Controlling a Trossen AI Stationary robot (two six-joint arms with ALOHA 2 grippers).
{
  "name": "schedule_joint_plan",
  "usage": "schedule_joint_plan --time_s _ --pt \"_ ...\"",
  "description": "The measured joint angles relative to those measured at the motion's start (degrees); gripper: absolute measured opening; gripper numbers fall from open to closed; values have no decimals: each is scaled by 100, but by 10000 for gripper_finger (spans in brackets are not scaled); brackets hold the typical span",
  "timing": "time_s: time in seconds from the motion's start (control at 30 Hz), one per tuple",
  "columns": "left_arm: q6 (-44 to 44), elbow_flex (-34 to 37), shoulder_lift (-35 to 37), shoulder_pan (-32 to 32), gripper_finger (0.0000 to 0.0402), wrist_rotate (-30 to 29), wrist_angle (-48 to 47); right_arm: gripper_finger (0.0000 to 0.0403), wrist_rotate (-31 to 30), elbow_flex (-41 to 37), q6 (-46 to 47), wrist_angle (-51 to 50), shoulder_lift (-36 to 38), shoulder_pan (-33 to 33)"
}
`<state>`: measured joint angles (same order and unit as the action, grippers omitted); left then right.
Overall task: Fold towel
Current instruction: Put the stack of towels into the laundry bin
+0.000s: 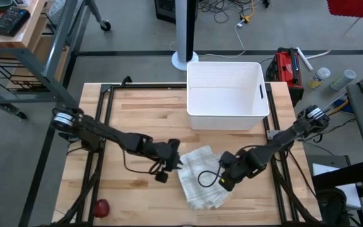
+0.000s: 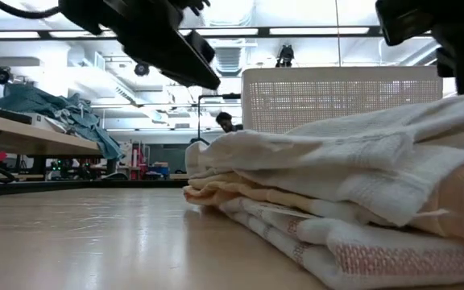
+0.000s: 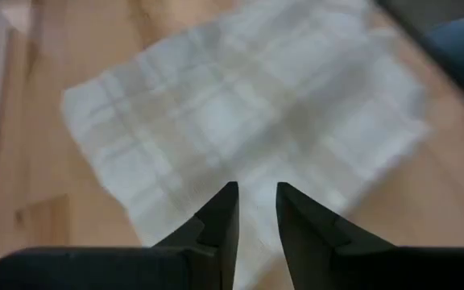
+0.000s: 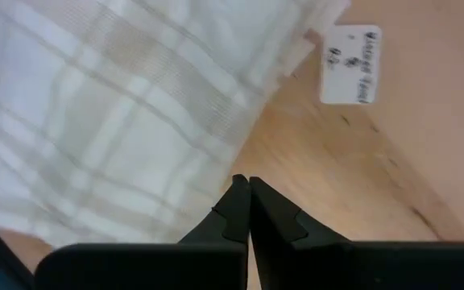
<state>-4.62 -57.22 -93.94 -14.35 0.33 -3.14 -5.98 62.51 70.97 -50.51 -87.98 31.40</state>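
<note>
Towel [image 1: 200, 176] lies folded at table [image 1: 131, 113] six o'clock; left gripper [image 1: 172, 154], fingers slightly parted and empty, hovers at its ten o'clock edge, right gripper [image 1: 227, 180] closed empty at three o'clock; press layers flat, edges square.

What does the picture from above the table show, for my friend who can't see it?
A folded white checked cloth towel lies on a light wooden table, with two dark robot arms reaching in from either side. The left gripper hovers at the towel's left edge, the right gripper at its right. A white plastic bin sits behind.
</note>
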Motion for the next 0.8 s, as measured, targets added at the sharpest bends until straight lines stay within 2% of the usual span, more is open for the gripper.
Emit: schedule_joint_plan --time_s 0.13,0.23,0.33,0.5,0.8 --pt "256 180 379 -76 76 90 -63 0 180 -119 -115 -93 205 12" --pt "442 325 373 -85 76 68 488 0 175 -348 -51 -86 324 -22" --pt "581 469 79 -87 76 70 1285 0 142 -717 114 100 435 -48" --pt "908 443 -499 -98 76 70 2315 0 148 -1587 344 1462 600 -53" --pt "1112 -296 -1453 -188 76 97 2256 0 -169 -3036 603 4091 948 39"
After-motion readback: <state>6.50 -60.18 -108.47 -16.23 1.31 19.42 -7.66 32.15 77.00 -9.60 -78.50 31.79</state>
